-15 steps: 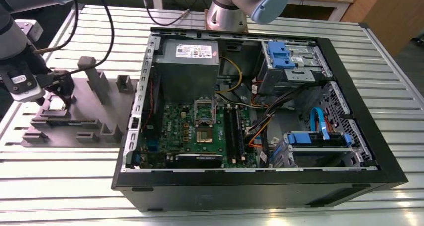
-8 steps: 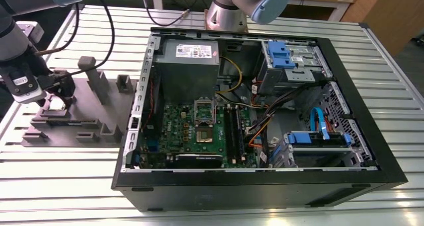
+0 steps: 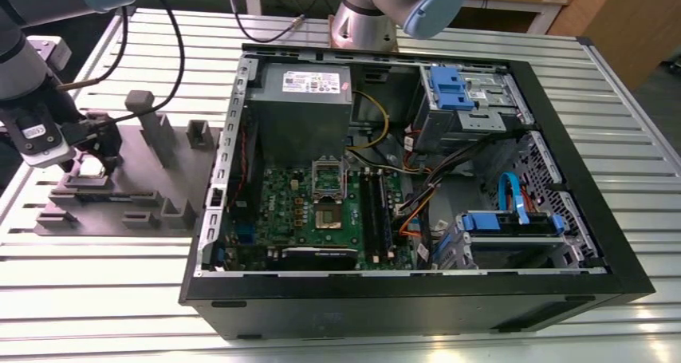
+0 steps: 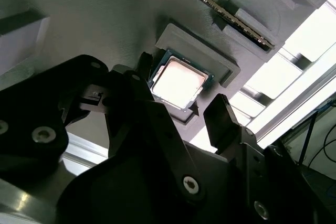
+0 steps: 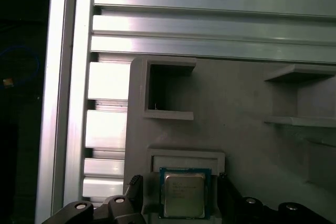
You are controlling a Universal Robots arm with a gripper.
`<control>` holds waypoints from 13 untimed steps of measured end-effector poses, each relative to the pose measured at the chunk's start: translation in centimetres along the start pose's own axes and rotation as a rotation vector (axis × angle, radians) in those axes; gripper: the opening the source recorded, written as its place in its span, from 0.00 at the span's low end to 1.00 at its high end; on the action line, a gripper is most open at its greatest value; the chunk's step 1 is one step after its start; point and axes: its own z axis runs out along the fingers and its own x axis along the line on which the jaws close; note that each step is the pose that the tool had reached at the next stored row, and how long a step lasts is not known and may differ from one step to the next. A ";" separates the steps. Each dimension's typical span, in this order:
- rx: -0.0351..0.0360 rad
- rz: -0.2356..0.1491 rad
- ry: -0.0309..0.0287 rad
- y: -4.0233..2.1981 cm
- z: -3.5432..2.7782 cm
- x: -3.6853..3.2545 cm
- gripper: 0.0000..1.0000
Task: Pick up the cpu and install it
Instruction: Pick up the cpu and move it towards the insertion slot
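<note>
Tool hangs low over the grey holder block, its black fingers spread wide, one on either side of the cpu. In both wrist views a narrow gap shows between each finger and the chip's edge, so nothing is gripped.

The cpu lies flat in a shallow square recess of the holder block, silvery top up, framed by a raised grey lip. A long memory stick stands on edge in a slot of the same block, near the chip's recess.

In the exterior view the holder block rests on the slatted aluminium surface, with the arm's wrist above the block's end toward the exterior view's left. Just beside the block, on the exterior view's right, lies the open black computer case. Inside the case, well apart from the block, the green motherboard shows its processor socket.
</note>
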 end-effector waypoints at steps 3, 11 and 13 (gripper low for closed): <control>0.0000 0.000 0.0000 0.00 0.00 0.00 0.65; -0.0001 0.000 -0.0002 0.00 0.02 -0.01 0.52; 0.0000 0.000 -0.0001 0.00 0.02 -0.05 0.52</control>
